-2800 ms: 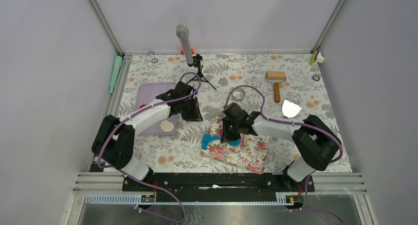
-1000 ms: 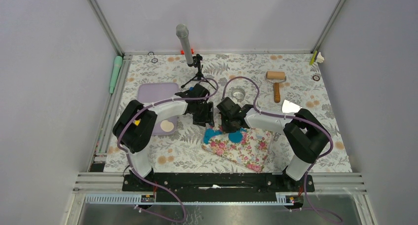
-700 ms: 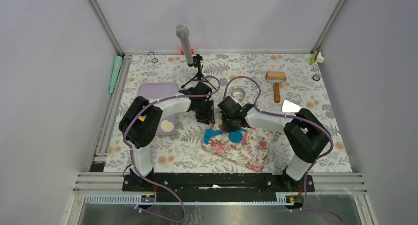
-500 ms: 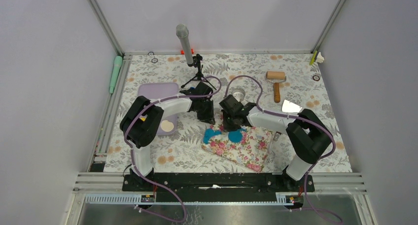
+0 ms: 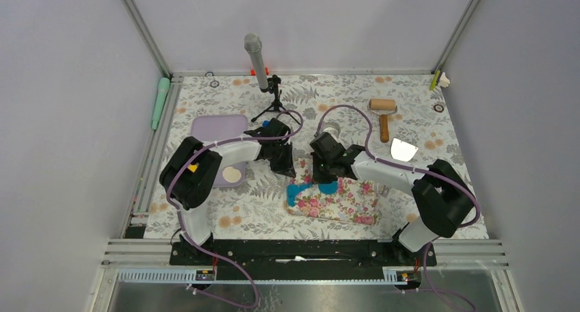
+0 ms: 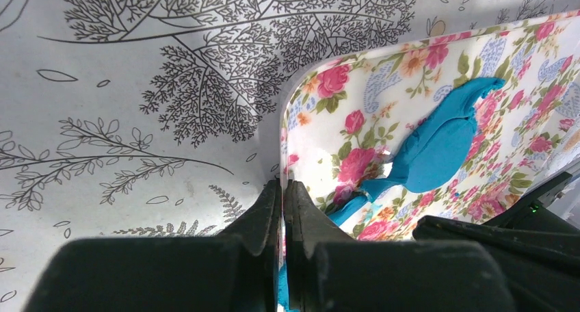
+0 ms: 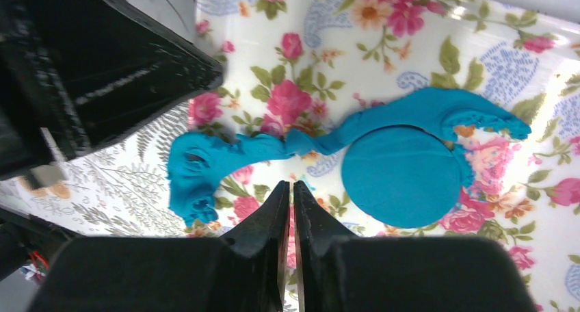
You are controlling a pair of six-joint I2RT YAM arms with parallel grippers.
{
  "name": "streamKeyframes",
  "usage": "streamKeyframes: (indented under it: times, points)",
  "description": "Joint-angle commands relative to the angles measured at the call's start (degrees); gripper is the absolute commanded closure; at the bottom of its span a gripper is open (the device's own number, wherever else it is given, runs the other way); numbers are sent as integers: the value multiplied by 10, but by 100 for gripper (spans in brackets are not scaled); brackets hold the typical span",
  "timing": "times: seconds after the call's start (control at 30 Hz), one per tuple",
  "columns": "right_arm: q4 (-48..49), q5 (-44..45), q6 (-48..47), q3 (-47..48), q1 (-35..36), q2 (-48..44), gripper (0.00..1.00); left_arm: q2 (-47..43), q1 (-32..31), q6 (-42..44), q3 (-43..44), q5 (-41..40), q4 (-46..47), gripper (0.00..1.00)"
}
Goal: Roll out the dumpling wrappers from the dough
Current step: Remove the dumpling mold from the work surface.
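Dough (image 7: pixel 226 158) lies left of the dumpling wrapper (image 7: pixel 400 178) on the mat (image 7: pixel 383 38).

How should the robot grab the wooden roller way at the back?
Probably by the handle of the wooden roller, coming straight down from above. It lies flat with the handle pointing toward the near edge, and the handle is slimmer than the drum, so easier to pinch across.

plain grey walls (image 5: pixel 61 120) w/ alu frame rails (image 5: pixel 141 28) round fern-print tabletop (image 5: pixel 424 103).
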Motion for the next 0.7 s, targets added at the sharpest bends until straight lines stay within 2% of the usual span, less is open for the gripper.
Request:
streamKeyframes:
  times: [0.0,0.43,0.67]
  points:
    - [-13,15,5,-10,-3,-6,88,-8,0,19,-15,-10,-33,100]
    - [27,-16,8,-11,-2,53,89,-10,0,23,-21,-7,-31,100]
    - [8,40,-4,17,-10,78,90,-17,0,26,-23,-11,-34,100]
